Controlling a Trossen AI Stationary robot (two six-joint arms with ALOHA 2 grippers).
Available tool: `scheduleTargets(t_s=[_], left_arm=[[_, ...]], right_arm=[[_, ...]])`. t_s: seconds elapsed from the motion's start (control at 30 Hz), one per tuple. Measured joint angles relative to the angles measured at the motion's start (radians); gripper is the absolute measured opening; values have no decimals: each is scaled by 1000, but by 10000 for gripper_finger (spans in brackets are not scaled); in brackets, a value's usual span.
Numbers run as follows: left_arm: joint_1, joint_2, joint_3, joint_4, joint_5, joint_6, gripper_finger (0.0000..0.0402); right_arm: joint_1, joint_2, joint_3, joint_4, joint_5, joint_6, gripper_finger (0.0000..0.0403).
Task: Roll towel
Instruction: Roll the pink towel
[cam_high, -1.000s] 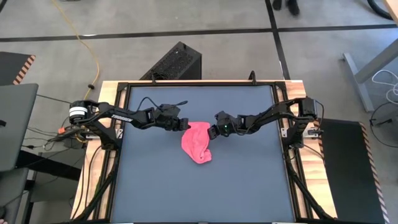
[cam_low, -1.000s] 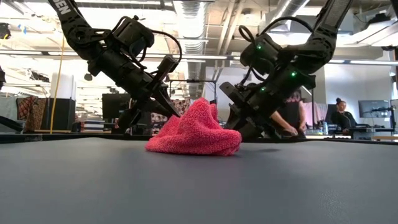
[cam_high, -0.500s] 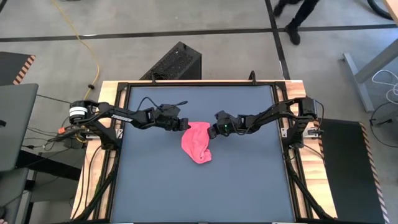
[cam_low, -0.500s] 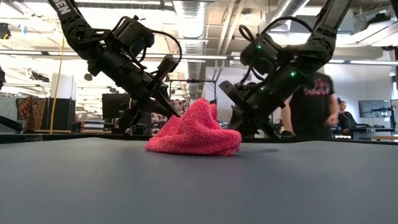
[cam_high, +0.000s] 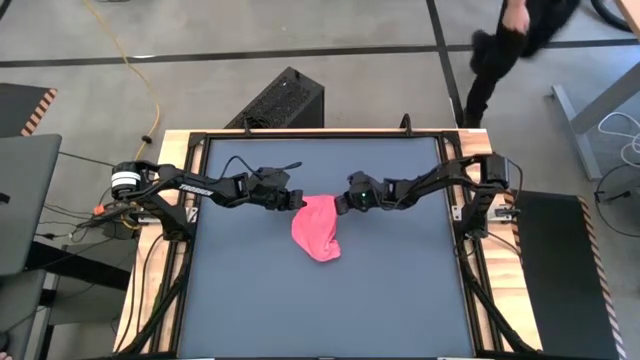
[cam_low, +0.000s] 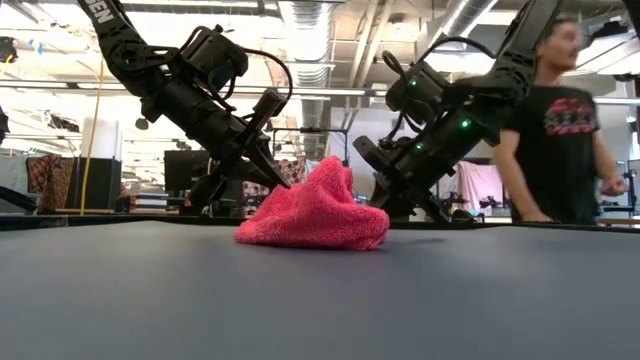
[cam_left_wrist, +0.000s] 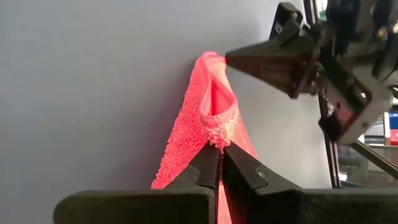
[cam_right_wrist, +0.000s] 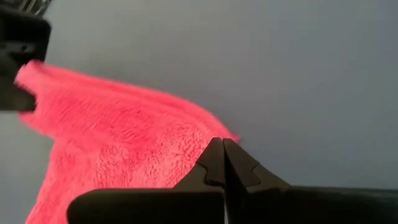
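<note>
The bright pink towel (cam_high: 316, 227) lies bunched on the dark grey mat (cam_high: 400, 290), and its far part rises to a peak (cam_low: 338, 163). My left gripper (cam_high: 298, 203) is at the towel's far left edge, shut on it. My right gripper (cam_high: 340, 206) is shut, with its tips at the towel's far right end (cam_left_wrist: 214, 59). The right wrist view shows its shut fingertips (cam_right_wrist: 222, 144) in front of the towel's edge (cam_right_wrist: 186, 118), with no cloth between them. My left gripper pinches a small tuft of the towel's raised edge (cam_left_wrist: 217, 134) between its two fingertips. The fingers slant down from the table's left. That edge stands up off the mat, and the rest of the towel lies on the mat. My right gripper's shut tips are right beside the towel's far end (cam_left_wrist: 217, 62). I cannot tell whether they touch it.
The mat has bare room near the front edge (cam_high: 330, 320) and at both sides. The black frame rails (cam_high: 462, 250) run along the table's sides. A person (cam_low: 555, 120) walks past behind the table. A black box (cam_high: 282, 100) stands on the floor beyond the far edge.
My right gripper has drawn back a little toward the table's far right. The towel's raised peak now leans more toward that gripper. The left gripper has kept still. The person behind the table has walked across.
</note>
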Motion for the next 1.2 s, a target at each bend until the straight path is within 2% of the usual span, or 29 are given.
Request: scheduleTargets(t_s=[0.4,0.67,0.83,1.0,1.2], left_arm=[[0,0,0,0,1,-10,0],[12,0,0,-1,-2,-10,0],[11,0,0,-1,-1,-11,0],[11,0,0,-1,-3,-10,0],[11,0,0,-1,-3,-10,0]], right_arm=[[-23,0,0,1,-11,-22,13],[-44,0,0,8,-21,-11,98],[-60,0,0,18,-34,26,136],[-35,0,0,31,-40,29,154],[6,0,0,31,-40,37,154]])
